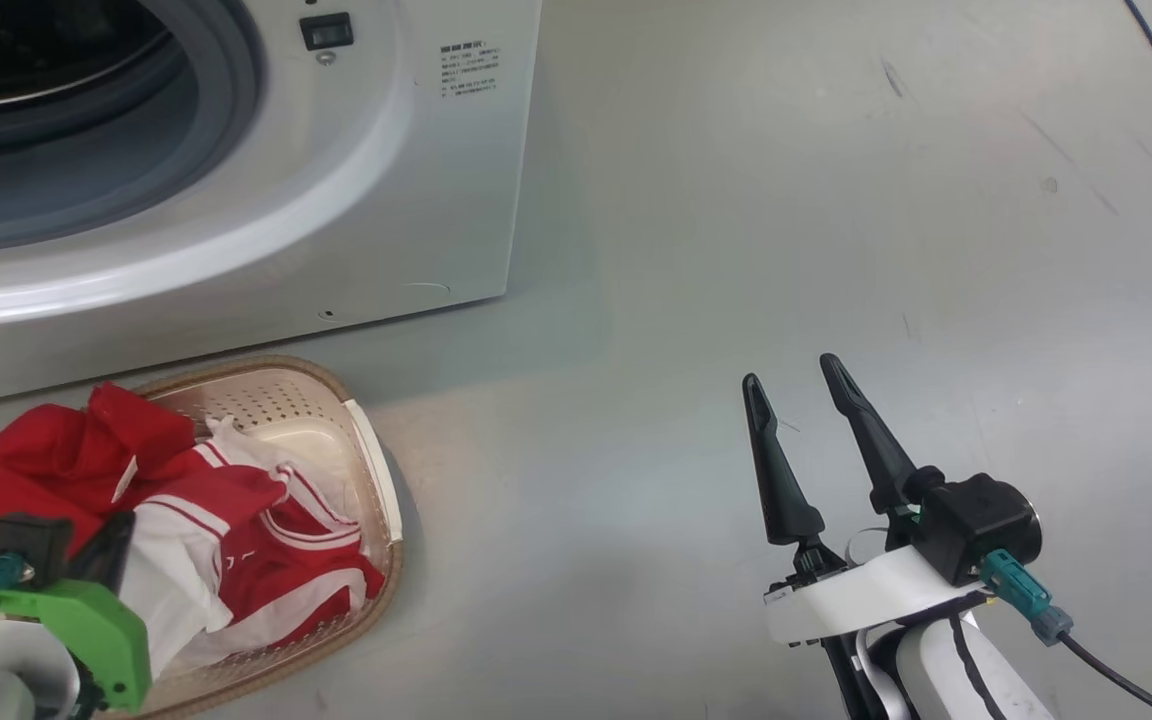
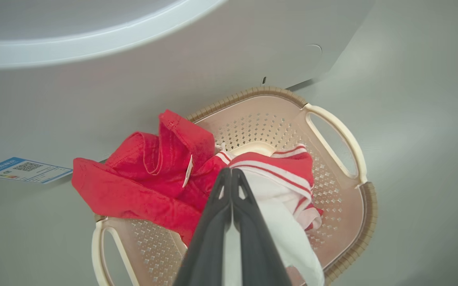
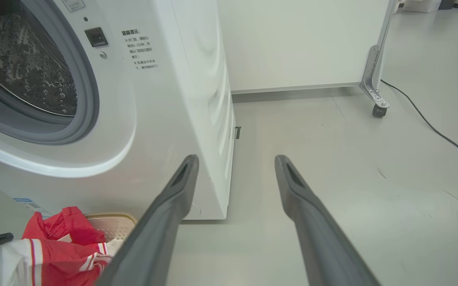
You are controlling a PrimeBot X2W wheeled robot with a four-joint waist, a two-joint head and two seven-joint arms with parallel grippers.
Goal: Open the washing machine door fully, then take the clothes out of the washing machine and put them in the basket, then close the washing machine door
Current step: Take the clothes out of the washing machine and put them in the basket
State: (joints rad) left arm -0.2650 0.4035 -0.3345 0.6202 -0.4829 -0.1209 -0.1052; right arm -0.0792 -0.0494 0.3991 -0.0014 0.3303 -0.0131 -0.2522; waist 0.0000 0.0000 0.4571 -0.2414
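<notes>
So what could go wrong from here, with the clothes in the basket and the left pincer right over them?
1. The left pincer is shut, and it is empty, its bare fingertips above the clothes. Lowering it without opening could push them out of the basket.
2. A red piece hangs over the basket's rim on the side toward the washing machine. A small tug might spill it onto the floor.

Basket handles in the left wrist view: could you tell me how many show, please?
2. One handle at the basket's upper right end, clear of the clothes; the other handle at its lower left end, below them.
</notes>
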